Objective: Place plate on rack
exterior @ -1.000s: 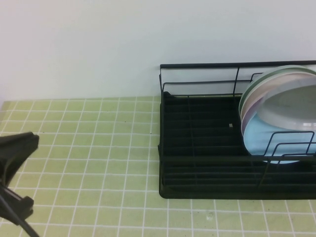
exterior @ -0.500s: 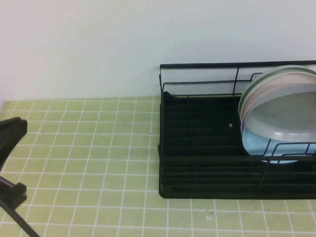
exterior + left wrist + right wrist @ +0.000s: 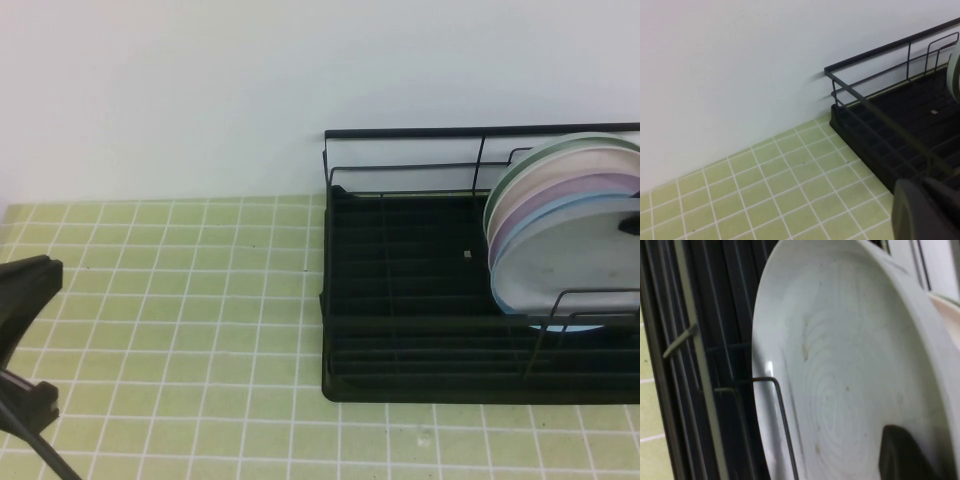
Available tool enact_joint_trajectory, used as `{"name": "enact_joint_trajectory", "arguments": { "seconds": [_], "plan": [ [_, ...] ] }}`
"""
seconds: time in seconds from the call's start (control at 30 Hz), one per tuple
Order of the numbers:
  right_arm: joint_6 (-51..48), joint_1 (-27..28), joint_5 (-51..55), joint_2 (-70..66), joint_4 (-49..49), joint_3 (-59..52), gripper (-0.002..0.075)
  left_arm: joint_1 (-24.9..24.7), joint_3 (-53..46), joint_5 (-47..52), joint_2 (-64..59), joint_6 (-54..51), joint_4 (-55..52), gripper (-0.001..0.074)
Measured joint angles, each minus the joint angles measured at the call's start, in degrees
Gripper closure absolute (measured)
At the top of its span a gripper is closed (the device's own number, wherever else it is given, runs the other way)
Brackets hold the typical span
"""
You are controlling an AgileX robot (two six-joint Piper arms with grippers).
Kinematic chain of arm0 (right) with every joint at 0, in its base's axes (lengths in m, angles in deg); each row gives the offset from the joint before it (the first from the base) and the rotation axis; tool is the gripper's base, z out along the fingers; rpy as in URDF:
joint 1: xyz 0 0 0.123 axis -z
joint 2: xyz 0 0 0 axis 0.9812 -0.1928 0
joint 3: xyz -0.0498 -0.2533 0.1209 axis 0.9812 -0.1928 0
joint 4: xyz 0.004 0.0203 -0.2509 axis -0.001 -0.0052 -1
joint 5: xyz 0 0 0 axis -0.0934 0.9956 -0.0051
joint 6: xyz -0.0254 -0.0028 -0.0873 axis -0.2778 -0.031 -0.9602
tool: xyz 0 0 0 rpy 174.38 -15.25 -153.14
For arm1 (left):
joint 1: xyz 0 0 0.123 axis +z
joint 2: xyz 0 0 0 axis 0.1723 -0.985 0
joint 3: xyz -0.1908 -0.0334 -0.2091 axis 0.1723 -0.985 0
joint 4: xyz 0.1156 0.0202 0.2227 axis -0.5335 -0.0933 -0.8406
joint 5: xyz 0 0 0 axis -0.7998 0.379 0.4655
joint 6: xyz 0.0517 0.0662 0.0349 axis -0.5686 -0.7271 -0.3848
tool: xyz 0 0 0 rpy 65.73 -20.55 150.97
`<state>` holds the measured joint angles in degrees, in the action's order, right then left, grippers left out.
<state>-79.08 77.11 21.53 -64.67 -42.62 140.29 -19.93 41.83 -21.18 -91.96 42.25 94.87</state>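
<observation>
- The white plate [image 3: 570, 265] is standing up on edge at the right end of the rack [image 3: 420, 385]. It's the front one, leaning back against the stacked plates [image 3: 540, 185] (green, pink, purple, blue) behind it.
- From the right wrist view its lower edge looks like it's behind the wire divider [image 3: 782, 415], but I can't tell if it's really seated in a slot. If it's only perched on a wire, it could slide forward or flop flat once it's let go.
- The right gripper [image 3: 631, 226] only just peeks in at the right edge of the high view, up on the plate's rim. Its jaws are narrow and pinched on that rim, with one dark finger [image 3: 902, 457] sitting on the plate's face.
- Biggest risk imo: opening up too early, or pulling away at an angle. Either one could drag the rim along and tip the plate out over the divider.
- Pushing further back is no better, since it would shove the whole stack and something behind could jump its slot.
- The rack is light wire on a tray, so a snagged finger might shift the whole thing.
- The left gripper [image 3: 25, 290] is parked over the tiled table [image 3: 180, 330] at the far left, well apart from the rack, jaws closed on nothing. No trouble there, I'd say.
</observation>
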Motion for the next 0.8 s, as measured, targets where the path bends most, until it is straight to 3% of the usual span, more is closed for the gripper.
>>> {"name": "enact_joint_trajectory", "arguments": {
  "seconds": [0.27,0.5,0.6,0.8],
  "plan": [
    [5.57,0.00,-0.01,-3.45,-7.04,0.00,0.0620,-0.58,0.00,0.00,0.53,-1.50,-0.02,0.0735],
    [7.25,0.00,-0.86,-3.72,-6.70,0.00,0.0608,-1.14,0.00,0.51,0.77,-1.63,-0.87,0.0734],
    [7.82,0.00,-0.63,-3.70,-5.07,0.00,0.0564,-1.14,0.00,0.81,0.77,-1.63,-1.26,0.0735],
    [9.56,0.00,-0.63,-4.16,0.42,0.00,0.0396,-1.14,0.00,0.81,0.77,-1.63,2.10,0.0735]
  ]
}}
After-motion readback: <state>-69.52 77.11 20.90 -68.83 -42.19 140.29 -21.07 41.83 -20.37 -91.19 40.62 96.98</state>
